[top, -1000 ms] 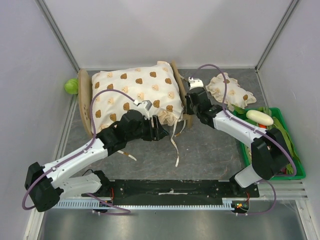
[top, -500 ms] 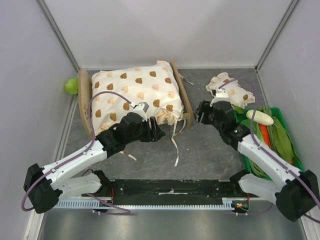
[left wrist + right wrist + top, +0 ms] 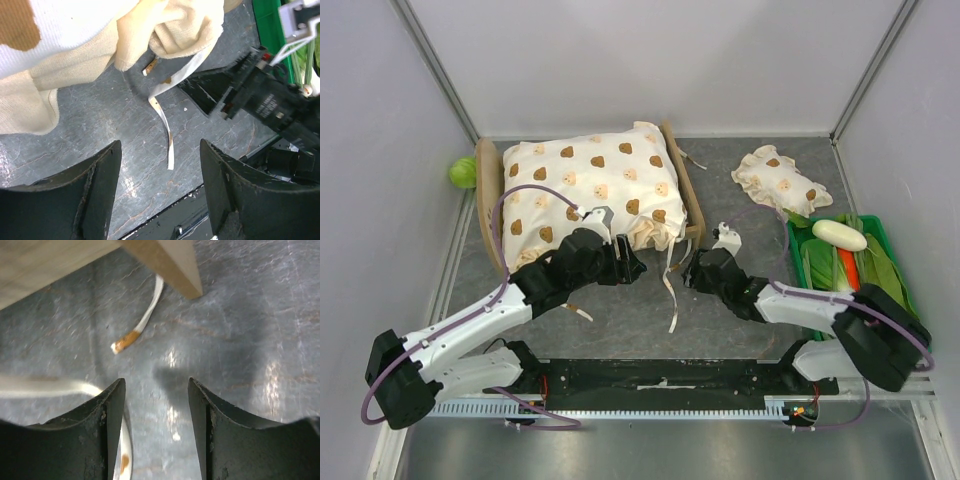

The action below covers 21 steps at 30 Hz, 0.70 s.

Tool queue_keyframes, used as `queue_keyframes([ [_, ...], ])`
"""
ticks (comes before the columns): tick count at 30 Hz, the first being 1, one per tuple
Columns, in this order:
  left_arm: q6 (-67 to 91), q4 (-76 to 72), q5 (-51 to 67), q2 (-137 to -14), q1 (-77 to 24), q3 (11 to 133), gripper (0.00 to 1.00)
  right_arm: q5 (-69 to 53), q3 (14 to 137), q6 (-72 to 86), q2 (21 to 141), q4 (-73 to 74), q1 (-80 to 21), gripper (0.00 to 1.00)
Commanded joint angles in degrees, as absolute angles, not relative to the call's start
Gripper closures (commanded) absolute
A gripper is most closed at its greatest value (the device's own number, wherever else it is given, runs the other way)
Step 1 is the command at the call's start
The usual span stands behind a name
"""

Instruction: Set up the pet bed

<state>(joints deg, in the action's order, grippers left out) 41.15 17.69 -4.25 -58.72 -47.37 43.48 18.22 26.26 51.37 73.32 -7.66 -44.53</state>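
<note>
**Right arm drops to the loose ties**

We see that the right claw (image 3: pixel 692 268) has left the 3 o'clock end of the small light-wood pet bed (image 3: pixel 488 205). It now sits at the frame's 5 o'clock corner, low over the grey surface (image 3: pixel 630 330), beside the cream fabric ties (image 3: pixel 672 300) trailing off the cream bear-print cushion (image 3: pixel 595 190). Its fingers are spread with nothing between them.

The left claw (image 3: pixel 628 262) has barely shifted. It hangs at the cushion's 6 o'clock edge, likewise spread and empty.

The bed sits at 11 o'clock on the surface, with the cushion lying on it. We judge that the ties come next, which calls for pinching a thin, flat strip. The small frilled bear-print pillow (image 3: pixel 775 180) waits at 1 o'clock, apart from the bed
</note>
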Motion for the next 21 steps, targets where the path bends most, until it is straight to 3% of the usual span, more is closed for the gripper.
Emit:
queue_keyframes([
  [1,42.62,17.75,-5.36,-57.31,-47.64,43.42,0.30,26.53,29.88,57.73,82.07,-20.10,-44.82,0.40],
  [5,42.89,17.75,-4.13,-57.48,-47.55,43.59,0.30,28.73,32.16,58.36,89.11,-26.80,-45.17,0.42],
  [11,42.89,19.07,-4.57,-56.16,-47.64,43.68,0.30,31.99,36.29,61.87,95.44,-25.51,-45.96,0.43],
  [21,42.72,19.69,-5.80,-54.41,-47.55,43.33,0.30,39.11,42.97,66.71,102.91,-5.20,-48.16,0.65],
])
